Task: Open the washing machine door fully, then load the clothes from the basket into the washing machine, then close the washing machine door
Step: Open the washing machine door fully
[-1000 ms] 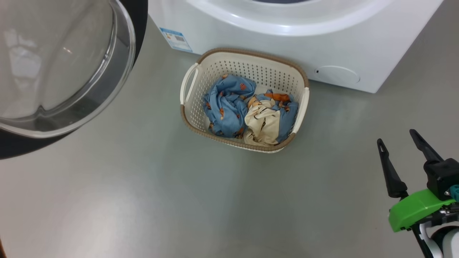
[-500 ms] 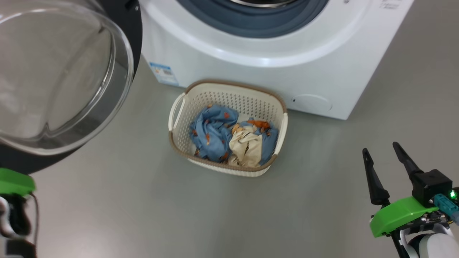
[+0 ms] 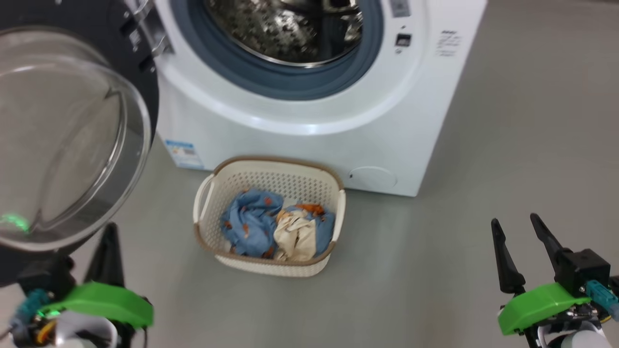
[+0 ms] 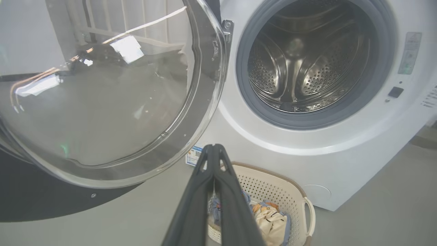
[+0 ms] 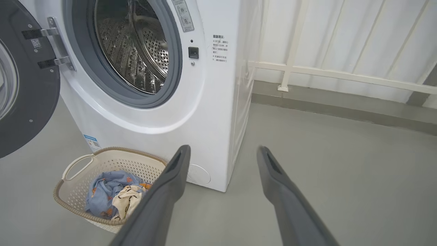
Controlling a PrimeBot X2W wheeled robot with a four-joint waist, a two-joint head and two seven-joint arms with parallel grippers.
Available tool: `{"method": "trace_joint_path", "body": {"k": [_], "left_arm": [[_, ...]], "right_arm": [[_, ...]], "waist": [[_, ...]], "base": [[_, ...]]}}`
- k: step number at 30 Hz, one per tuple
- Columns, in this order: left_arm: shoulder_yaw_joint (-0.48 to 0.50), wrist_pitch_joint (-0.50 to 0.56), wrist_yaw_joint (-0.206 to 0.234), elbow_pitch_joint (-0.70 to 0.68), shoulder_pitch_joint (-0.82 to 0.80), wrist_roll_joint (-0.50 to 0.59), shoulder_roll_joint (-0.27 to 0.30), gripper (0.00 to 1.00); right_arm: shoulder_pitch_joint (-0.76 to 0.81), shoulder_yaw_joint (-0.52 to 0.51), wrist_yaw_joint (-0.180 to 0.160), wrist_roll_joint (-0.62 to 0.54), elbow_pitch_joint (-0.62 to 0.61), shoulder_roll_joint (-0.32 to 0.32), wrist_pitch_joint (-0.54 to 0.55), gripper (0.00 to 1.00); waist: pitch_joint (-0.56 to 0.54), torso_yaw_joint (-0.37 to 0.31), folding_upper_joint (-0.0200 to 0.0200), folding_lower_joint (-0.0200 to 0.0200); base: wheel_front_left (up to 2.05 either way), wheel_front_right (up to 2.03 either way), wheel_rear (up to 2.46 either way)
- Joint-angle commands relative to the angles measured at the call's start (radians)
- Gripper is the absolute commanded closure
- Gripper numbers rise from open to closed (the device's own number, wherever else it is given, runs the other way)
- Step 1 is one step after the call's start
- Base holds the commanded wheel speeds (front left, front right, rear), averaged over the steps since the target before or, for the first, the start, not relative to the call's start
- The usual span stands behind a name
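The left gripper [image 4: 213,150] is pinched together on nothing; the right gripper [image 3: 514,221] is spread wide and empty over the grey floor [image 3: 425,270]. In the head view, the basket [image 3: 263,267] holding the clothes [image 3: 251,227] sits at 12 o'clock, just before the washing machine [image 3: 309,145]. The washing machine door [image 3: 72,135] stands open at 10 o'clock.

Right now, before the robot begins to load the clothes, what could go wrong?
1. The washing machine door hangs open close to the left hand, which is shut; lifting that arm may bump it.
2. The clothes lie bunched in the basket; the open right hand may catch only one piece, or drag the small basket along.
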Motion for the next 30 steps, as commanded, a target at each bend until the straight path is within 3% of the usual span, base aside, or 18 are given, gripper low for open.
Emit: {"method": "trace_joint_path", "body": {"k": [1,12,14,15,30], "left_arm": [[0.023,0.003,-0.005,-0.041,0.001,0.011,0.024,1.0],[-0.101,0.002,0.002,-0.184,0.156,-0.02,-0.021,1.0],[-0.114,-0.011,0.0,-0.203,0.174,-0.033,-0.023,0.43],[-0.121,-0.02,0.0,-0.211,0.182,-0.031,-0.023,0.0],[-0.154,-0.106,0.03,-0.237,0.213,-0.014,-0.029,0.0]], "right_arm": [[-0.003,0.02,0.002,0.01,-0.02,0.0,-0.009,0.0],[0.037,0.011,0.002,0.04,-0.031,0.0,-0.014,0.0],[0.039,0.02,0.002,0.042,-0.036,0.0,-0.013,0.0],[0.04,0.023,0.002,0.044,-0.039,0.0,-0.013,0.0],[0.046,0.056,0.002,0.059,-0.067,0.0,-0.021,0.0]], "waist": [[-0.056,-0.057,0.0,0.0],[-0.097,-0.171,0.0,0.0],[-0.097,-0.188,0.0,0.0],[-0.096,-0.196,0.0,0.0],[-0.079,-0.246,0.0,0.0]], "base": [[0.0,0.0,0.0],[0.0,0.0,0.0],[0.0,0.0,0.0],[0.0,0.0,0.0],[0.0,0.0,0.0]]}}
